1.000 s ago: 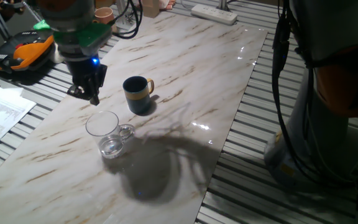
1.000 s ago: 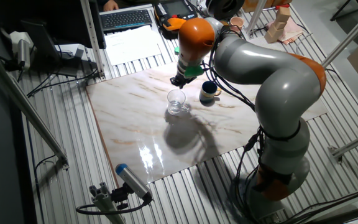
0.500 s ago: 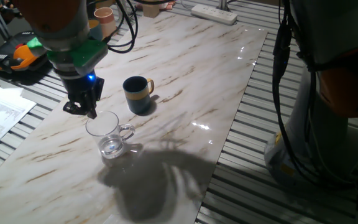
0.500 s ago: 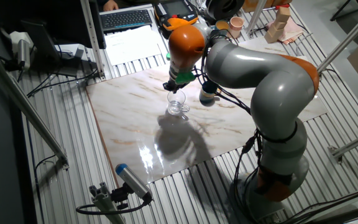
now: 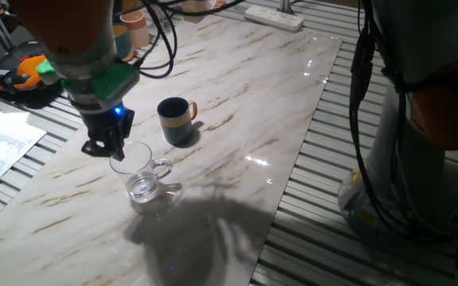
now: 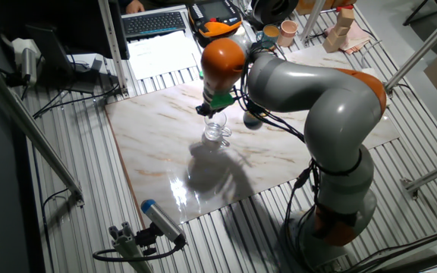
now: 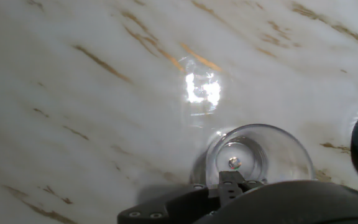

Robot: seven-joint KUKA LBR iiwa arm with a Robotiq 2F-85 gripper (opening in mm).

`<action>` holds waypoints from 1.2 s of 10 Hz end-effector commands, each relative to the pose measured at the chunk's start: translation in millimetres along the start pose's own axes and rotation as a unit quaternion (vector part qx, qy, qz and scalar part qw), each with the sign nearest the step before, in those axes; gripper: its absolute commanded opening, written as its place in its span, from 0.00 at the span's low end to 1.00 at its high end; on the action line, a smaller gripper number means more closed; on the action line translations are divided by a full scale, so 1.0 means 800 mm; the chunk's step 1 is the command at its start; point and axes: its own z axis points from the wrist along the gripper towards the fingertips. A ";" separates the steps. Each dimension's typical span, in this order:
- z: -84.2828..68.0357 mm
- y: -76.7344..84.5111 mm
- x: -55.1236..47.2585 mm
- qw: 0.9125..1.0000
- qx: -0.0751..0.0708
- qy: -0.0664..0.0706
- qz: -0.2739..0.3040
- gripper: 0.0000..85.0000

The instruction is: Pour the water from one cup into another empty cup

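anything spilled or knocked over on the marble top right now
Nothing stands out. The clear glass mug stands upright with its water inside, the dark blue mug with the yellow handle is upright beside it, and no puddle shows.

Over the last second the hand (image 5: 108,148) has come down and toward the glass mug (image 5: 137,170): a second ago it hung above and beside the rim, apart from it; now its fingertips sit right at the rim's far edge. In the other fixed view the arm's orange joint (image 6: 222,59) has swung leftward over the mug, and its shadow (image 5: 201,230) on the table (image 5: 277,95) has slid forward.
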 end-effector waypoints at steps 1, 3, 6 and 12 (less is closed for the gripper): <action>-0.001 0.003 0.001 1.000 0.000 0.000 0.001 0.00; 0.001 0.010 0.002 1.000 0.006 0.000 -0.006 0.00; 0.005 0.016 0.005 1.000 0.010 -0.001 -0.010 0.00; 0.006 0.024 0.008 0.999 0.045 -0.002 -0.018 0.00</action>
